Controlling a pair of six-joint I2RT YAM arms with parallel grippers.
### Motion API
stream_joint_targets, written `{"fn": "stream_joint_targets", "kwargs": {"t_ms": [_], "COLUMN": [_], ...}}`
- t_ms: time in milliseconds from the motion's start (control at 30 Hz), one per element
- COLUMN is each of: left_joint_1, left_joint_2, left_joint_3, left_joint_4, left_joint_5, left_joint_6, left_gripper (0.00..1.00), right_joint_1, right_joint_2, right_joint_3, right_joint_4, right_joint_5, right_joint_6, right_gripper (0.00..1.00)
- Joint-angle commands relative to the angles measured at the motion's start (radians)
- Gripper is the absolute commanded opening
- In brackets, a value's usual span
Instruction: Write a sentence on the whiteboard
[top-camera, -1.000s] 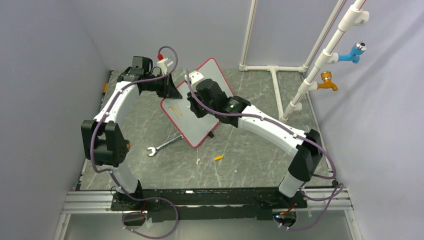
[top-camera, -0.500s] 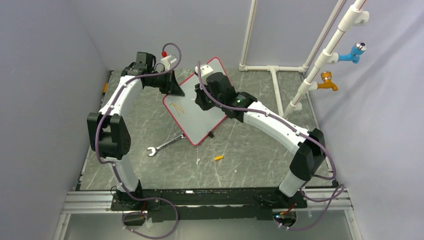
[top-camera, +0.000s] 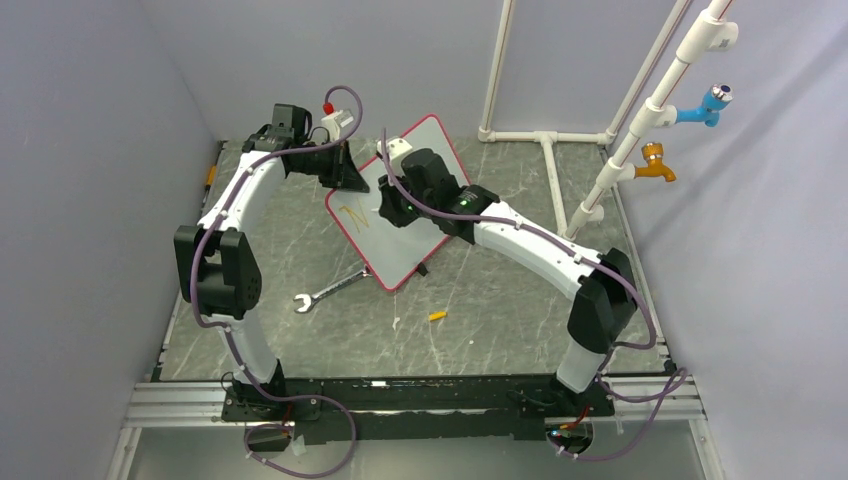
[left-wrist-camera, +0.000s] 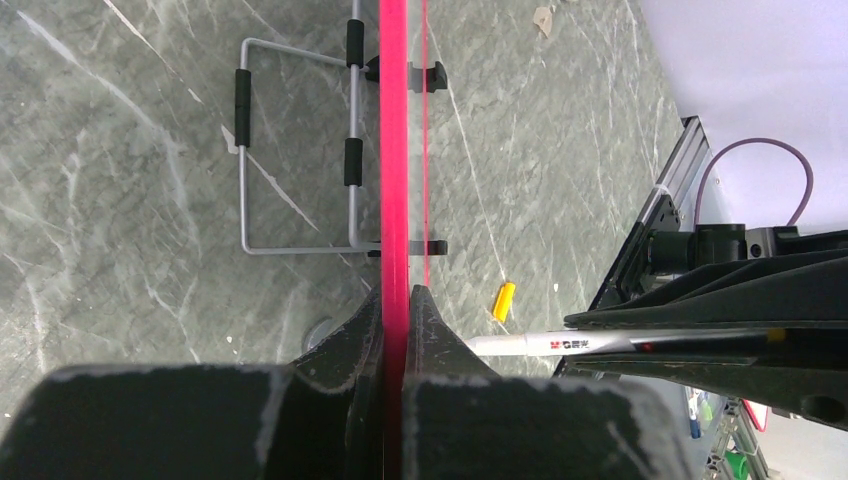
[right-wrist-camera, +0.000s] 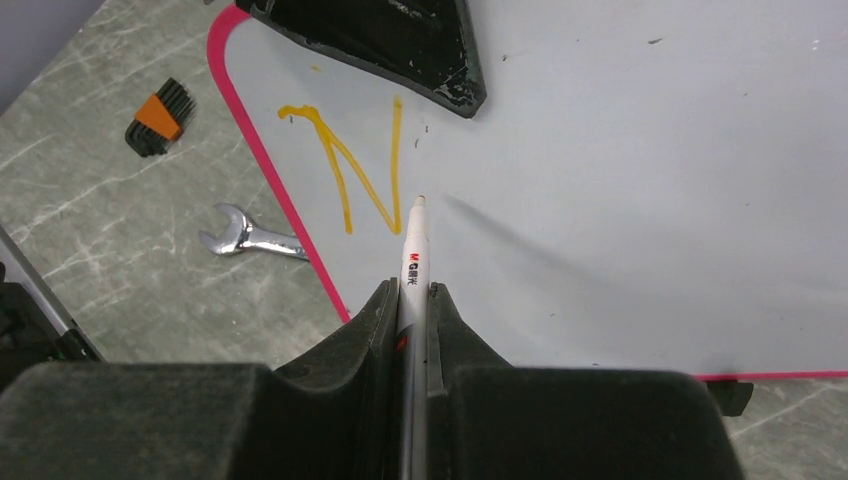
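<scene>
Top view, whiteboard (top-camera: 392, 255): I see it turned at an angle toward the far middle of the table (top-camera: 500, 310), one corner pointing at the back edge.
Top view, sentence (top-camera: 352, 215): only an orange "N", near the board's left corner.
Top view, left gripper (top-camera: 350, 178): on the board's far-left edge.
Top view, right gripper (top-camera: 392, 208): over the board's middle, just right of the letter.
Top view, loose items: a wrench (top-camera: 330, 290) by the board's near-left edge, and a small orange cap (top-camera: 437, 316) nearer the front edge.
Left wrist, jaws: pressed together on the board's red frame (left-wrist-camera: 393, 150), which I see edge-on.
Left wrist, behind the board: a wire stand (left-wrist-camera: 300, 150) resting on the table.
Left wrist, marker (left-wrist-camera: 560, 343): white barrel entering from the right.
Right wrist, jaws: clamped on the marker barrel.
Right wrist, marker tip: just beside the foot of the N's right stroke. I cannot tell whether it touches the board.
</scene>
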Motion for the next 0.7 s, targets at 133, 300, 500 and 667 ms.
{"fn": "stream_joint_targets", "kwargs": {"t_ms": [133,300,500,667], "left_joint_1": [-0.015,-0.015,-0.015,-0.015], "left_joint_2": [-0.025,-0.031,-0.039,-0.042], "left_joint_3": [0.017,0.016,0.006,0.002], "left_joint_4": [0.034,0.033,0.037,0.039], "left_joint_5": [0.025,0.026,0.028,0.033], "left_joint_6": [0.065,0.068,0.066,0.064], "left_gripper": [0.00,0.00,0.00,0.00], "right_joint_1": [0.007,0.007,0.007,0.008], "right_joint_2": [0.020,0.030,0.049,0.059], "right_joint_3": [0.050,0.041,0.044,0.038], "right_joint_4": [0.058,0.081,0.090,0.087], "right_joint_5": [-0.010,0.008,0.009,0.015], "right_joint_6": [0.019,0.021,0.024,0.026], "right_gripper": [0.00,0.00,0.00,0.00]}}
